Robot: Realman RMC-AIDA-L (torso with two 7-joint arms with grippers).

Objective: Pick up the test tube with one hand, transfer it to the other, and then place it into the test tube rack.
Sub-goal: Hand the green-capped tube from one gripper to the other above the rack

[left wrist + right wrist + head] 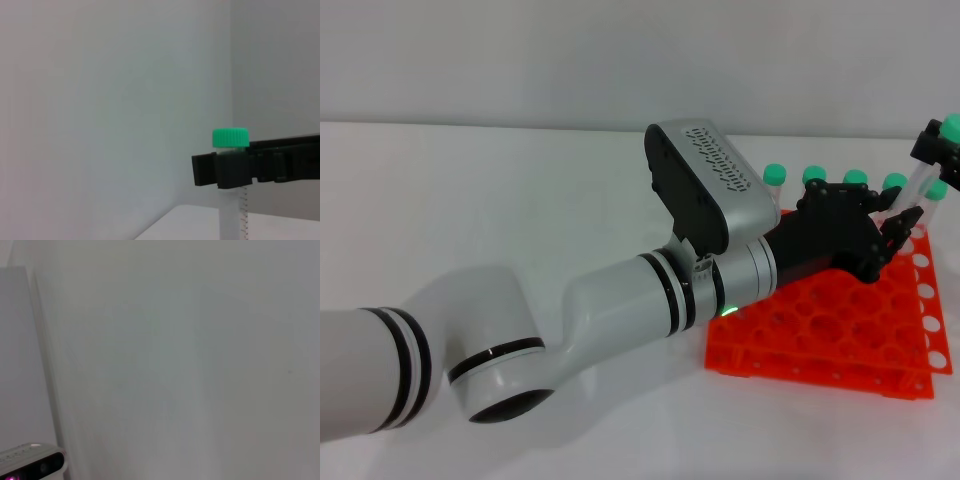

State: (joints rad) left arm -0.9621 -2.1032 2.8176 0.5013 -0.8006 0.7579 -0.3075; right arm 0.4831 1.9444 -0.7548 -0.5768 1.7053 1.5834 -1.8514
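One test tube (231, 200) hangs upright above the far right corner of the orange test tube rack (820, 335), pinched just under its green cap (230, 137) by the right gripper (938, 150). Left gripper (895, 228) sits over the rack beside the tube, nearer arm; whether its fingers are spread or clenched I cannot tell. Tube axis is vertical, holes below. Several capped tubes (776, 180) stand along the rack's far edge.

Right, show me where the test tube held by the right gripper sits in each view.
Head view: far right edge, test tube held in the right gripper above the orange test tube rack, past the left gripper.
Left wrist view: lower right, test tube clamped just under its green cap.
Right wrist view: not in it.
Shared landmark: the green cap.
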